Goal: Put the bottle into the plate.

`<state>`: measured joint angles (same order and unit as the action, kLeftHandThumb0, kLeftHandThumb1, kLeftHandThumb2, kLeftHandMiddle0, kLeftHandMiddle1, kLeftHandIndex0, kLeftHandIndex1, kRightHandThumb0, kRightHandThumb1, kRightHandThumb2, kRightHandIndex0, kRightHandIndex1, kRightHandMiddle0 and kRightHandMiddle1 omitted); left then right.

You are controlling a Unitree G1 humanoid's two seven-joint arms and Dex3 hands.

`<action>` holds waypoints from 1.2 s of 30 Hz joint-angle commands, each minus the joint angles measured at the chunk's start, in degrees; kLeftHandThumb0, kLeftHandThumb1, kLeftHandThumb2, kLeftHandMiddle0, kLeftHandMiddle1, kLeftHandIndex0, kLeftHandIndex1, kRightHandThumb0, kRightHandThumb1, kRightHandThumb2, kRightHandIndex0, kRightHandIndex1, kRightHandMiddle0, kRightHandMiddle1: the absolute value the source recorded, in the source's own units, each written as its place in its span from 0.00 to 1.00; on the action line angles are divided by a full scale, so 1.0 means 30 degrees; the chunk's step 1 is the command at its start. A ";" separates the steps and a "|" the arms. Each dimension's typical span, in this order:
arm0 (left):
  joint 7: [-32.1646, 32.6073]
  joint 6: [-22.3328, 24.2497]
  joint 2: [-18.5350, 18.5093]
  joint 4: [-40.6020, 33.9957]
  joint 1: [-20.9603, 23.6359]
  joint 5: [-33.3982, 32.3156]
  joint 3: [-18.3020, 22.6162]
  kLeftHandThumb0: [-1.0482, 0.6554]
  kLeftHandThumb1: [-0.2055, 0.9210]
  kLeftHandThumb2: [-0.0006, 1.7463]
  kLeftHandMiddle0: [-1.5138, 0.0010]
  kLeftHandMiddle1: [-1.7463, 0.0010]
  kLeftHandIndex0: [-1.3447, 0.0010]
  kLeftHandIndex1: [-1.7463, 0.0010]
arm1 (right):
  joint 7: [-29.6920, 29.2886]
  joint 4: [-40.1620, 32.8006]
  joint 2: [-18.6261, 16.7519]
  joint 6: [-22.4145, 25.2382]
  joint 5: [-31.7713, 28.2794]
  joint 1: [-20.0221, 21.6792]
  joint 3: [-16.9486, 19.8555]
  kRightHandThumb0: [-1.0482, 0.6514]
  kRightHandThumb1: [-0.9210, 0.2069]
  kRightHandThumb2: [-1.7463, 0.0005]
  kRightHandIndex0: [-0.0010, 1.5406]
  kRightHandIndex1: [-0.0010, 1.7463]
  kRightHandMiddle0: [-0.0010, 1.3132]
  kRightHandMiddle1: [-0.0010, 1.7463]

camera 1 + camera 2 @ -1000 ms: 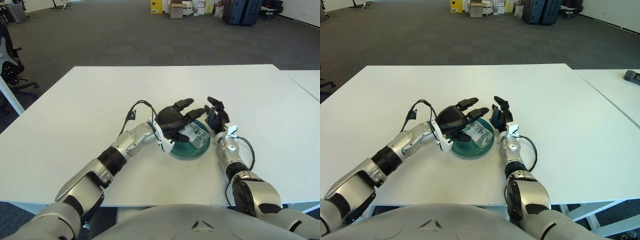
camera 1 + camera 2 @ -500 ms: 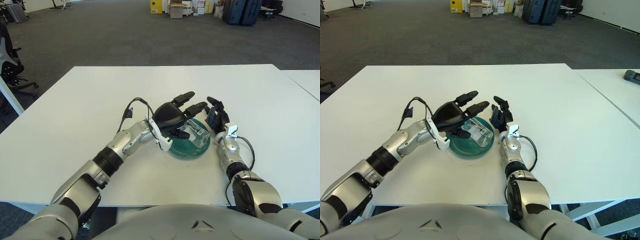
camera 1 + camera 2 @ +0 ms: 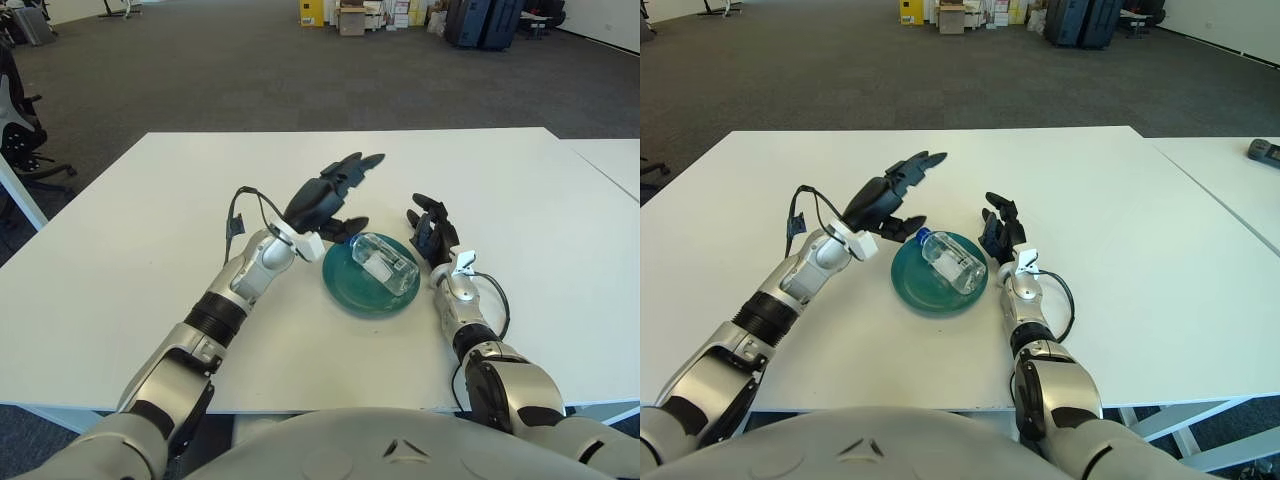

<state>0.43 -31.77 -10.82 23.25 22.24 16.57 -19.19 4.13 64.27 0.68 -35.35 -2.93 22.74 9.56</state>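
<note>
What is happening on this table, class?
The robot's left hand is open and raised left of the green plate, holding nothing. The clear bottle lies on its side in the plate. The right hand shows just right of the plate, fingers relaxed and empty. The white table bears it all.

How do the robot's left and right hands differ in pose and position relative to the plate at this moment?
The left hand is raised above the table to the left of the plate, fingers spread and pointing away; the right hand shows low beside the plate's right rim, fingers relaxed and slightly curled. The left forearm angles up; the right forearm lies low along the table. Both hold nothing: the bottle lies on its side in the plate.
</note>
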 commanded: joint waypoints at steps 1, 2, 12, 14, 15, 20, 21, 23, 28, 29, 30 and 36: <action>-0.2755 -0.1163 0.2025 0.4842 0.1274 -0.7070 0.3967 0.15 1.00 0.46 0.68 0.94 1.00 0.42 | -0.0125 0.1784 -0.0137 0.1730 -0.0169 -0.2183 0.0231 0.12 0.00 0.44 0.29 0.03 0.00 0.50; -0.2987 -0.1309 0.2119 0.5206 0.1384 -0.7371 0.4175 0.15 1.00 0.46 0.67 0.93 1.00 0.42 | -0.0103 0.1791 -0.0121 0.1733 -0.0180 -0.2180 0.0242 0.12 0.00 0.44 0.29 0.04 0.00 0.50; -0.6234 -0.2249 0.3296 0.8986 0.0447 -1.1593 0.7613 0.20 1.00 0.52 0.68 0.93 1.00 0.45 | 0.0360 0.1892 0.0065 0.1654 -0.0435 -0.2184 0.0485 0.12 0.00 0.44 0.29 0.04 0.00 0.53; -0.6926 -0.2146 0.3424 1.0167 0.0811 -1.2034 0.8252 0.19 1.00 0.53 0.68 0.94 1.00 0.45 | 0.0376 0.1905 0.0079 0.1612 -0.0444 -0.2194 0.0494 0.12 0.00 0.44 0.29 0.04 0.00 0.53; -0.7280 -0.2101 0.3495 1.0728 0.0995 -1.2249 0.8576 0.19 1.00 0.54 0.69 0.94 1.00 0.45 | 0.0379 0.1911 0.0084 0.1589 -0.0443 -0.2199 0.0495 0.12 0.00 0.44 0.29 0.04 0.00 0.53; -0.8700 -0.1845 0.3701 1.3286 0.1697 -1.2999 1.0090 0.17 1.00 0.55 0.69 0.94 1.00 0.45 | 0.0273 0.1926 0.0124 0.1505 -0.0308 -0.2195 0.0416 0.13 0.00 0.44 0.29 0.03 0.00 0.52; -0.8887 -0.1771 0.3739 1.3664 0.1765 -1.3101 1.0362 0.16 1.00 0.55 0.68 0.93 1.00 0.44 | 0.0229 0.1923 0.0128 0.1496 -0.0267 -0.2192 0.0385 0.13 0.00 0.44 0.29 0.03 0.00 0.52; -0.9169 -0.1660 0.3832 1.4220 0.1843 -1.3241 1.0830 0.16 1.00 0.55 0.67 0.93 1.00 0.44 | 0.0171 0.1909 0.0153 0.1501 -0.0213 -0.2186 0.0341 0.13 0.00 0.44 0.28 0.03 0.00 0.51; -0.8861 -0.1506 0.4245 1.5280 0.1697 -1.3467 1.2030 0.16 1.00 0.54 0.65 0.84 0.98 0.38 | 0.0099 0.1833 0.0270 0.1557 -0.0138 -0.2187 0.0253 0.13 0.00 0.44 0.29 0.03 0.00 0.51; -0.8767 -0.1542 0.4319 1.5411 0.1698 -1.3450 1.2209 0.16 1.00 0.53 0.66 0.76 0.96 0.36 | 0.0103 0.1822 0.0286 0.1546 -0.0131 -0.2192 0.0239 0.13 0.00 0.44 0.29 0.03 0.00 0.51; -0.8665 -0.1649 0.4412 1.5514 0.1668 -1.3394 1.2345 0.16 1.00 0.52 0.67 0.71 0.95 0.35 | 0.0112 0.1799 0.0300 0.1521 -0.0117 -0.2201 0.0216 0.13 0.00 0.44 0.29 0.03 0.00 0.51; -0.7890 -0.2691 0.4707 1.5740 0.1019 -1.2260 1.2359 0.16 1.00 0.48 0.69 0.61 0.94 0.32 | 0.0114 0.1672 0.0380 0.1543 -0.0109 -0.2244 0.0155 0.13 0.00 0.44 0.29 0.03 0.00 0.51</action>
<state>-24.95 -38.55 3.22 69.63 25.99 -21.91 17.87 5.25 65.41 1.29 -35.05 -3.33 22.23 9.62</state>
